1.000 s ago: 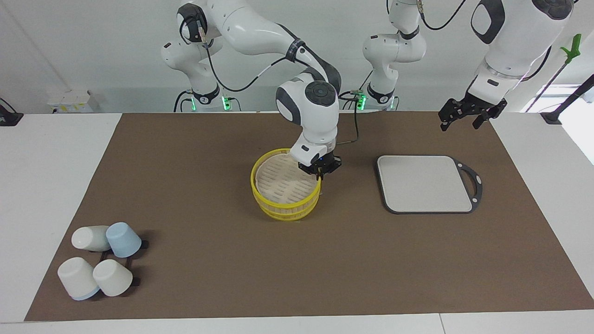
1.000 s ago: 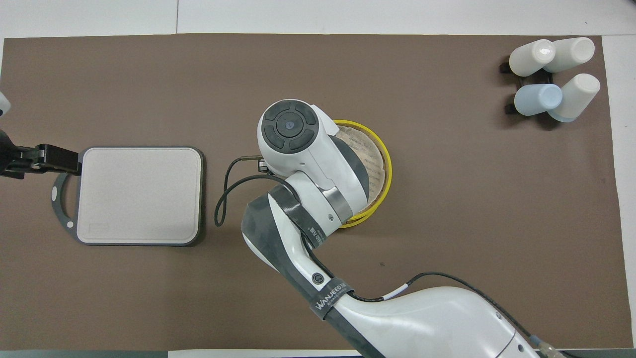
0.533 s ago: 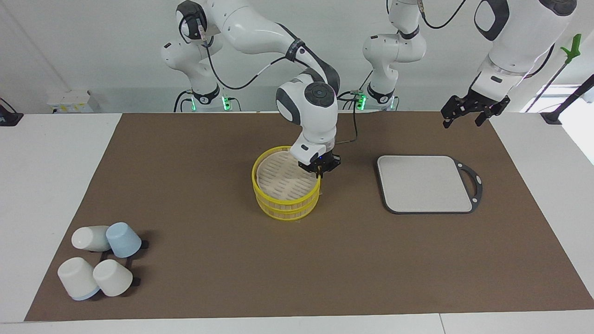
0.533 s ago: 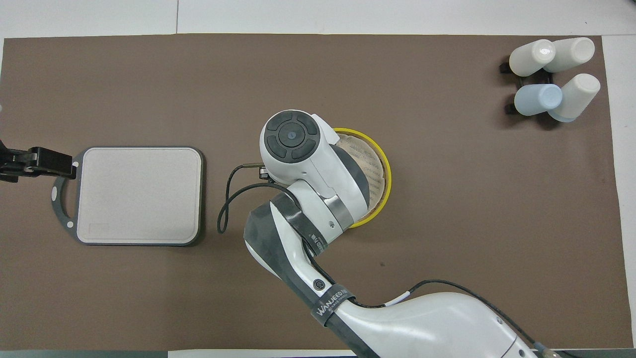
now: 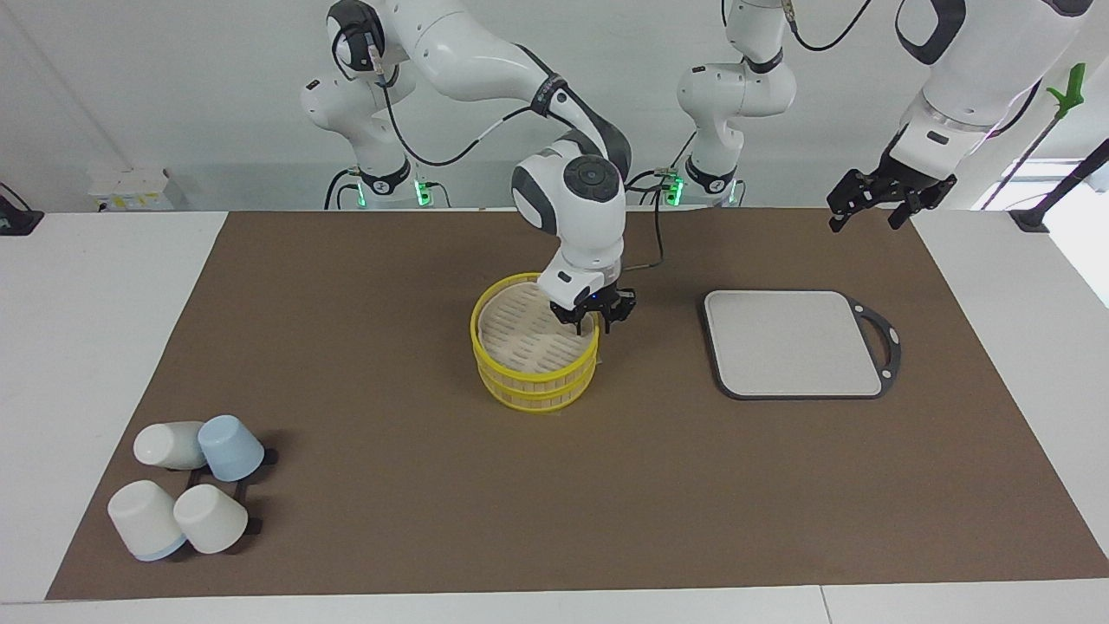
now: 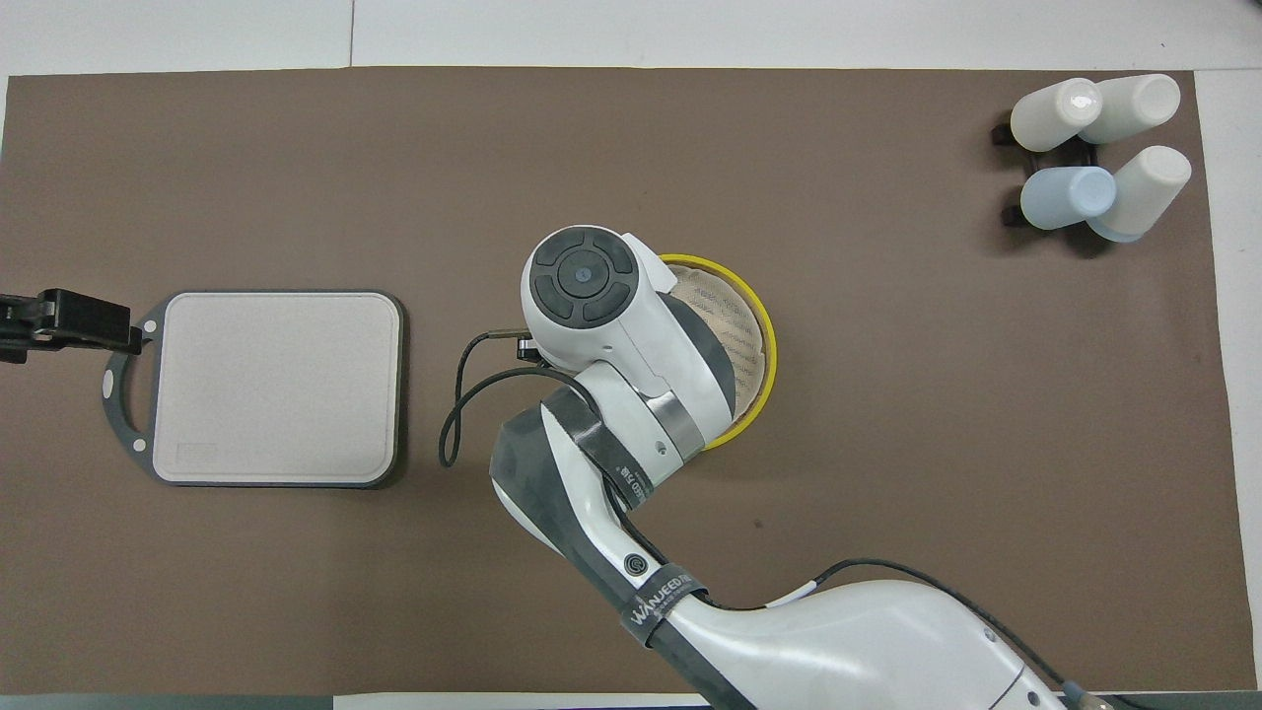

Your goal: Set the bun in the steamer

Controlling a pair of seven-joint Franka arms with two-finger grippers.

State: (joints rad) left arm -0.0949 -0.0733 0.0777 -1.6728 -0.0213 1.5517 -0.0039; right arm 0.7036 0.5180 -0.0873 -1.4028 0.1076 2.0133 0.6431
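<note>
The steamer (image 5: 530, 387) stands mid-table with its slatted, yellow-rimmed lid (image 5: 520, 334) lying flat on it. It also shows in the overhead view (image 6: 744, 330), half covered by my right arm. The bun is hidden. My right gripper (image 5: 594, 322) is open just above the lid's rim, on the side toward the left arm's end; its fingers are apart and hold nothing. It is hidden under its wrist in the overhead view. My left gripper (image 5: 868, 215) is open, empty and raised over the mat's edge near the board's handle; it waits there and also shows in the overhead view (image 6: 69, 320).
A grey rectangular board (image 5: 793, 342) with a dark handle lies toward the left arm's end, also in the overhead view (image 6: 271, 385). Several white and blue cups (image 5: 186, 485) on a black rack sit at the right arm's end, farther from the robots.
The lid was tilted and held by my right gripper; it now lies flat on the steamer, and the gripper has opened. My left gripper has barely moved.
</note>
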